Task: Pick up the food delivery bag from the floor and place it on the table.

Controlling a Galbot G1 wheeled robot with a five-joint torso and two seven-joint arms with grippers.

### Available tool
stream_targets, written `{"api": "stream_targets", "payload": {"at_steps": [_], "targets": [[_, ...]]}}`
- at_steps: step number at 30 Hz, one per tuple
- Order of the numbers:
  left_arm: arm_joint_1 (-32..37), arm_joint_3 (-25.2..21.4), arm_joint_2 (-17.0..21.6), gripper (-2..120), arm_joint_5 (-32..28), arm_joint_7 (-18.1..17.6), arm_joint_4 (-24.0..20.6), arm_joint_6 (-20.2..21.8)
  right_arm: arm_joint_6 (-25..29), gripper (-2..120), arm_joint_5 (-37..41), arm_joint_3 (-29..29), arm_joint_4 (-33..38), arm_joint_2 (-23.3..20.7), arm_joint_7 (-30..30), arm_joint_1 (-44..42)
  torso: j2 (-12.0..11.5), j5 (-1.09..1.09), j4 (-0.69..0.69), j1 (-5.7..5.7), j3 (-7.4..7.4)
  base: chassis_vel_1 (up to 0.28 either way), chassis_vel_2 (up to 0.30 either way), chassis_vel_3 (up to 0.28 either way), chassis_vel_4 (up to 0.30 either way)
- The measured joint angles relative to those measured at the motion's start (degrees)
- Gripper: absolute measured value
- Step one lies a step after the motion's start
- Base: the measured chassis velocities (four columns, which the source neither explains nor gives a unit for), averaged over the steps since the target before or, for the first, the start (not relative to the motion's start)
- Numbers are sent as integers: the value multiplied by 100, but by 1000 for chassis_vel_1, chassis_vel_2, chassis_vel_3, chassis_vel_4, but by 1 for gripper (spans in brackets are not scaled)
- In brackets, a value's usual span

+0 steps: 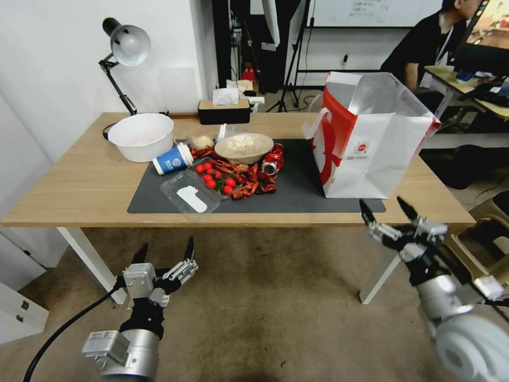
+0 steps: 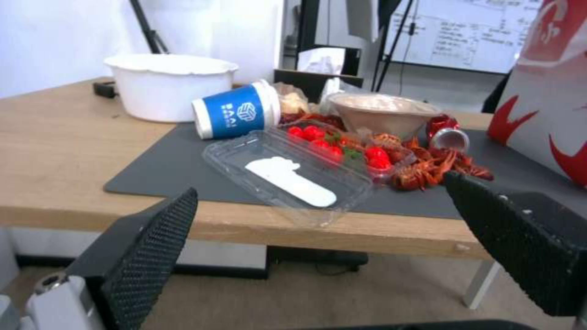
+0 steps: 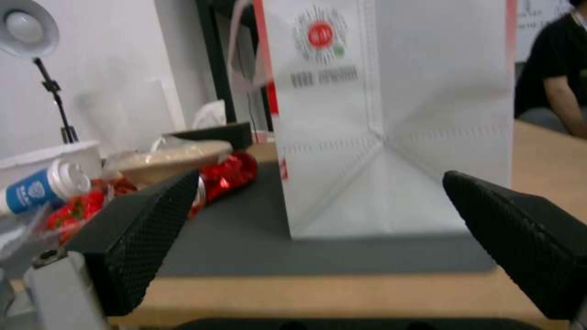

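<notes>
Two grippers hang before the table, jaws wide, empty: left gripper low over floor, right gripper at the near edge. Food delivery bag stands upright on the dark mat. Left wrist view — blue cup lying tipped. Right wrist view — bag's white side faces the spread fingers.

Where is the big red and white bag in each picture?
Head view: the food delivery bag stands upright on the table, at the mat's right end.
Left wrist view: its red-and-white side shows at the picture's edge.
Right wrist view: its white face with the round red logo stands straight ahead.
Shared landmark: the blue cup lying on its side.
</notes>
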Motion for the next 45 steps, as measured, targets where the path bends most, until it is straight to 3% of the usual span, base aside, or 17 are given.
{"api": "stream_targets", "payload": {"at_steps": [13, 45], "targets": [[-247, -112, 48, 100, 58, 121, 672, -322, 138, 100, -225, -104, -334, 456, -176, -145, 0, 0, 1, 0, 0, 0, 0, 0, 0], [-258, -132, 5, 100, 49, -24, 907, -681, 37, 100, -163, -234, -423, 430, 67, -5, 0, 1, 1, 1, 0, 0, 0, 0, 0]]}}
